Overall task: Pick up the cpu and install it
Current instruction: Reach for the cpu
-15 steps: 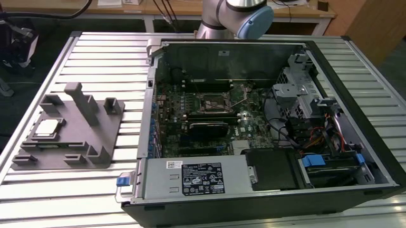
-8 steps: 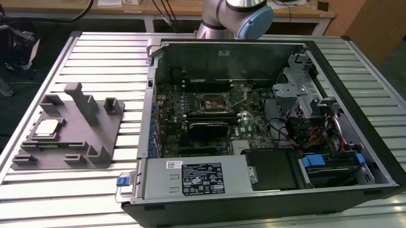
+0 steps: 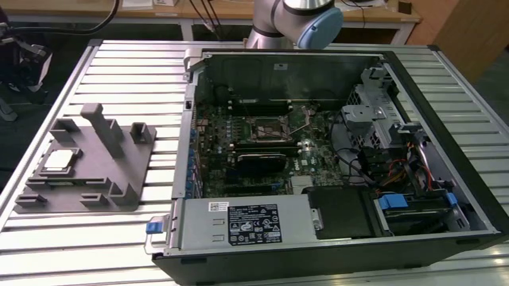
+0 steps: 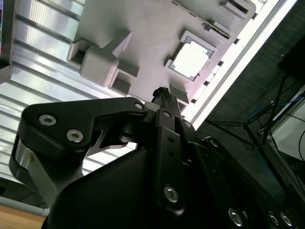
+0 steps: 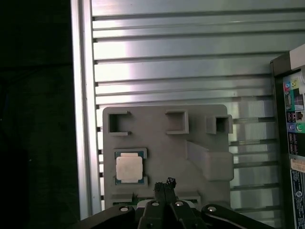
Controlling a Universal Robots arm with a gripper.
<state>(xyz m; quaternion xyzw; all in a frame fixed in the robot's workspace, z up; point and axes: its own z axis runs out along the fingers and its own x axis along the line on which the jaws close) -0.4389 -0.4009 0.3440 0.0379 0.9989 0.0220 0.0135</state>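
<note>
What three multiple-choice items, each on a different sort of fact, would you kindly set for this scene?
1. How is the computer case? A open, lying flat; B shut, upright; C shut, lying flat.
2. Where does the cpu lie? A inside the computer case; B in the grey holder on the table; C on the floor.
3. What colour is the cpu's top? A black; B blue; C silver-white.

Answers: A, the motherboard lies exposed inside it; B, the cpu sits in a recess of the grey holder, apart from the gripper; C, it looks pale and shiny in both wrist views.
</note>
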